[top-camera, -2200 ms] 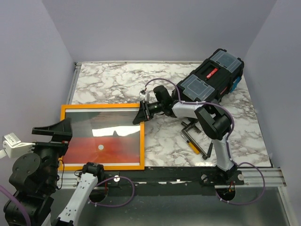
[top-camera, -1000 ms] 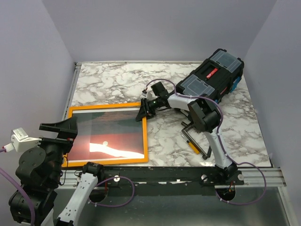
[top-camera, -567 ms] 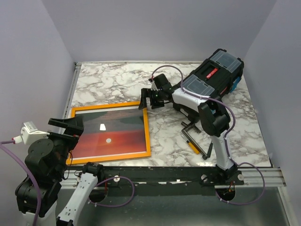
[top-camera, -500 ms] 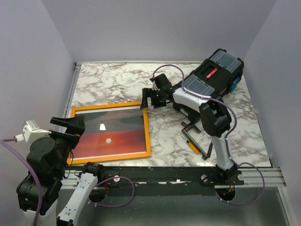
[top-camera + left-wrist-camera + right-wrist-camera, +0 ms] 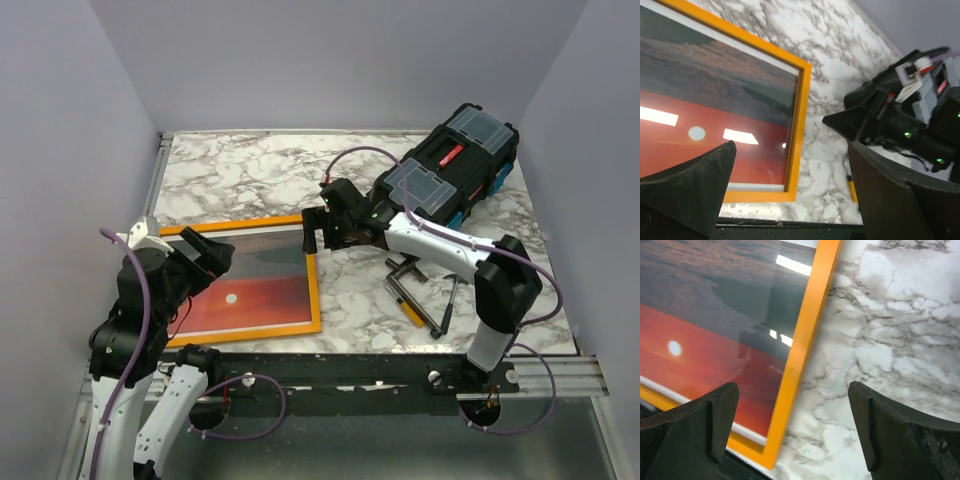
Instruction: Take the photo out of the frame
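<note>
Marble table (image 5: 250,170): left arm (image 5: 140,290) hides the frame's (image 5: 312,290) left edge

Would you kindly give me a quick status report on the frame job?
Both grippers open: left gripper above the photo, right gripper over the right edge of the frame. Photo in the frame, flat on the table. Nothing lying on it.

Bright-orange frame (image 5: 312,282), red-orange and dark grey sunset photo (image 5: 265,296), white-and-grey veined marble table (image 5: 240,176), black toolbox (image 5: 455,166)
</note>
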`<state>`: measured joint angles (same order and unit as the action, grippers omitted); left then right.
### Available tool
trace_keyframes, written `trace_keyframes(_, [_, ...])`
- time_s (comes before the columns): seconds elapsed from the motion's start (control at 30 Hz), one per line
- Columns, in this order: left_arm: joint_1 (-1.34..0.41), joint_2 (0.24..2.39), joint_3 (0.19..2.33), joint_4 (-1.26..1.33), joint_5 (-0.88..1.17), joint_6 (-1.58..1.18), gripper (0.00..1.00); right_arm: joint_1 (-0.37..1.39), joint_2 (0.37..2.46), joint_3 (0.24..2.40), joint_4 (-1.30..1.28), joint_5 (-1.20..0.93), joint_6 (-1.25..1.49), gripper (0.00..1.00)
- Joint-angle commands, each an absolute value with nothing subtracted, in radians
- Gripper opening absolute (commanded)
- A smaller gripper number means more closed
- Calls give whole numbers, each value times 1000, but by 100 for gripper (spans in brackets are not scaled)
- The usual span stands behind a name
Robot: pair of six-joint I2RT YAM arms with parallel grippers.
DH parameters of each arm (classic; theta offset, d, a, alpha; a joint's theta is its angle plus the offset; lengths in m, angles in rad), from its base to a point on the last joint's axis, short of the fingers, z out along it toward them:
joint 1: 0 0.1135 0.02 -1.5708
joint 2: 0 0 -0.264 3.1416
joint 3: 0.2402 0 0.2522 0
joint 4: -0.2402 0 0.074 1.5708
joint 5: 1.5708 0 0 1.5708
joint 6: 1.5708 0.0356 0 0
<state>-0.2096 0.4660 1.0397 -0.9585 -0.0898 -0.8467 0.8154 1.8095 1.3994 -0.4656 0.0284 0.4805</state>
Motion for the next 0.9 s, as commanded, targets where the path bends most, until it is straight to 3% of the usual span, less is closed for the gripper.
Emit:
trace_keyframes(0.0, [-208, 494, 921, -865, 97, -800, 95, 812, 1794, 1360, -498, 37, 693, 100])
trace_keyframes(0.2, [-209, 489, 853, -895, 24, -842, 95, 973, 1879, 1402, -626, 328, 848, 95])
trace_keyframes(0.3, [-209, 510, 852, -941, -35, -855, 95, 988, 1913, 1379, -610, 349, 883, 91])
trace_keyframes(0.5, [-211, 570, 820, -1021, -89, -921, 95, 1024, 1977, 1395, -621, 392, 893, 74])
trace_keyframes(0.73, [-212, 601, 781, -1076, -116, -1062, 98, 1037, 2025, 1400, -622, 382, 897, 60])
trace_keyframes(0.83, [-212, 626, 794, -1130, -135, -1122, 99, 1037, 2026, 1409, -641, 373, 909, 41])
trace_keyframes(0.87, [-213, 635, 800, -1143, -137, -1135, 98, 1038, 2023, 1416, -655, 371, 914, 30])
